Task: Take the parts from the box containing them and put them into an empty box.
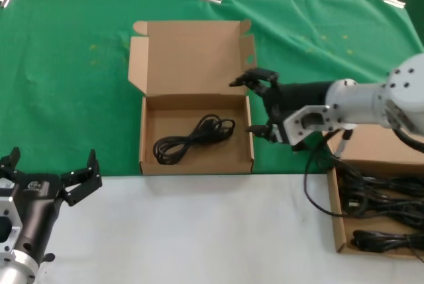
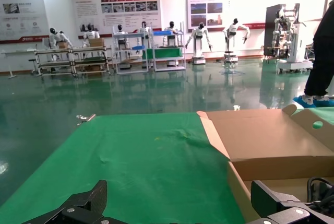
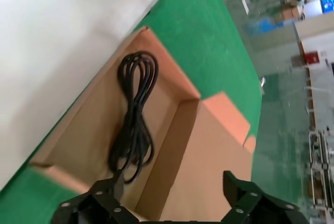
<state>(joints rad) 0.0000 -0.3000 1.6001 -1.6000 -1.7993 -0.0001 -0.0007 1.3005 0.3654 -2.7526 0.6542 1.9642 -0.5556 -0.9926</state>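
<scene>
One power cord (image 1: 193,138) is lying inside the empty box (image 1: 196,165), a looped black bundle stretching diagonally across the floor of the tray, so that box is no longer truly empty. Several more cords (image 1: 381,194) are sitting tangled in the box containing them (image 1: 339,231) at the robot's right, partly cut off by the edge of the head view. The right gripper (image 1: 253,105) is hovering just beside the right wall of the tray holding the single cord, fingers spread and carrying nothing; its wrist view is looking down on that cord (image 3: 133,125). The left gripper (image 1: 50,178) is waiting well apart over the white table (image 1: 199,231), also spread and unloaded. Each cord is looking light, limp and rubbery, likely to sag and snag on its neighbours rather than slide. Taking hold across the pinched waist of a bundle, where the strands are gathering together, is probably the surest grip, lifting slowly so that tangled loops are pulling free.
</scene>
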